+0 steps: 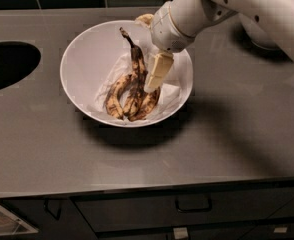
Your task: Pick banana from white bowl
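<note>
1. Counter (237, 134): the white bowl (69, 59) stands loose on it near the back edge, between the dark round opening (7, 66) at the left edge and the counter's middle. Risk: nothing holds the bowl, so a sideways push would probably make it slide.
2. Arm (202, 9): it reaches in from the back right corner, with the wrist over the bowl's back rim. Risk: going lower could knock that rim and tip the bowl.
3. Paper (169, 91): a crumpled white lining under the fruit. Risk: it could be pinched along with the fruit and dragged out.
4. Two shorter bananas (114, 96): they lie against the near end of the banana (137, 64). Risk: a grasp placed too low could take the wrong one, or two at once.
5. Gripper (152, 84): it is down inside the bowl, just right of the banana at about mid-length. It is released; whether it touches the banana cannot be told.
6. Banana: it lies in the bowl, right of the bowl's centre, with the stem pointing to the back edge. It is the longest and darkest of the three, with mostly brown-black skin and a long dark stem (probably very soft). Risk: a hard squeeze could split it, and a pull on the stem could tear it off.
</note>
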